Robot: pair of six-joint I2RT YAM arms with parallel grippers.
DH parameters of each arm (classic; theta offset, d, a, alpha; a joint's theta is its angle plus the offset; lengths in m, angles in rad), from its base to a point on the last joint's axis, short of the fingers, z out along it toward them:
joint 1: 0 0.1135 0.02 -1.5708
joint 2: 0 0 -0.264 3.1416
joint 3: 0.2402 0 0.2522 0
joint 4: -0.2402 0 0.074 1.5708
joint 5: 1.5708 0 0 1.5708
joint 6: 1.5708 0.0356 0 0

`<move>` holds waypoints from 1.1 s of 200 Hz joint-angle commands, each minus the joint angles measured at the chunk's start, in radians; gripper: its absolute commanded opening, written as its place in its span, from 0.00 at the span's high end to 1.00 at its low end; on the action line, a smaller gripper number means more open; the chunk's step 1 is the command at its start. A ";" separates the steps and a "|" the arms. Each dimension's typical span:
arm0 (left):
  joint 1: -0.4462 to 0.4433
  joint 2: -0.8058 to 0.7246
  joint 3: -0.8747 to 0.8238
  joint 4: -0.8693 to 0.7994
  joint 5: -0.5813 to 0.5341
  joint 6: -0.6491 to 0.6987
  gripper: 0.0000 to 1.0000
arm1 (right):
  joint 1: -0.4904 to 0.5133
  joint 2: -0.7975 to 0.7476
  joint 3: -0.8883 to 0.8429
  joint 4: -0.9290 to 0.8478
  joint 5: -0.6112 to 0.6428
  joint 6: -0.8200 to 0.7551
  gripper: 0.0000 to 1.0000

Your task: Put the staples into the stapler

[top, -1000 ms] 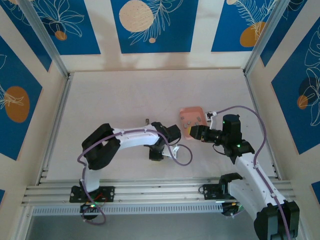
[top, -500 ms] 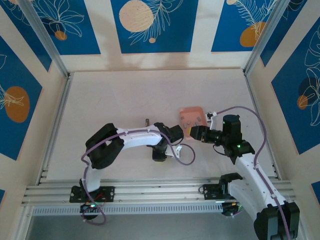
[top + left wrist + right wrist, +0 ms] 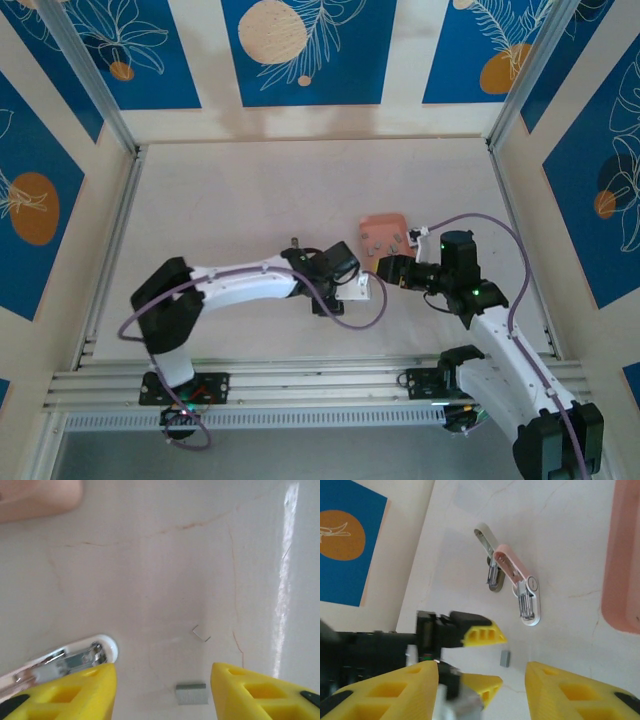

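A small grey block of staples [image 3: 191,692] lies flat on the table between the yellow fingers of my left gripper [image 3: 162,692], which is open and touches nothing. A single loose staple [image 3: 201,633] lies just beyond it. The stapler [image 3: 514,579], pink and white, lies swung open on the table, and its white end [image 3: 102,650] shows beside my left finger. My right gripper [image 3: 482,690] is open and empty, facing the left gripper [image 3: 482,634] and the block of staples [image 3: 505,658]. In the top view the left gripper [image 3: 356,282] and the right gripper [image 3: 385,268] nearly meet.
The shallow pink tray [image 3: 380,218] sits just behind both grippers with a few grey staples [image 3: 371,241] in it. Its edge [image 3: 625,555] is at the right, its corner [image 3: 35,497] at the upper left. Raised rails line the table's sides.
The left arm has stretched out to the right and farther from its base, bringing its gripper close to the right gripper, and its jaws have opened. The right arm has barely moved.
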 commanded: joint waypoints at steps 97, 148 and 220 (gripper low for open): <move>0.179 -0.589 -0.642 0.491 -0.209 -0.727 0.27 | 0.498 0.451 0.317 -0.217 0.407 -0.007 0.51; 0.256 -0.814 -0.837 0.506 -0.243 -0.982 0.20 | 0.636 0.690 0.490 -0.375 0.538 0.035 0.52; 0.303 -0.967 -0.929 0.448 -0.250 -1.056 0.23 | 0.738 0.994 0.710 -0.552 0.621 0.034 0.52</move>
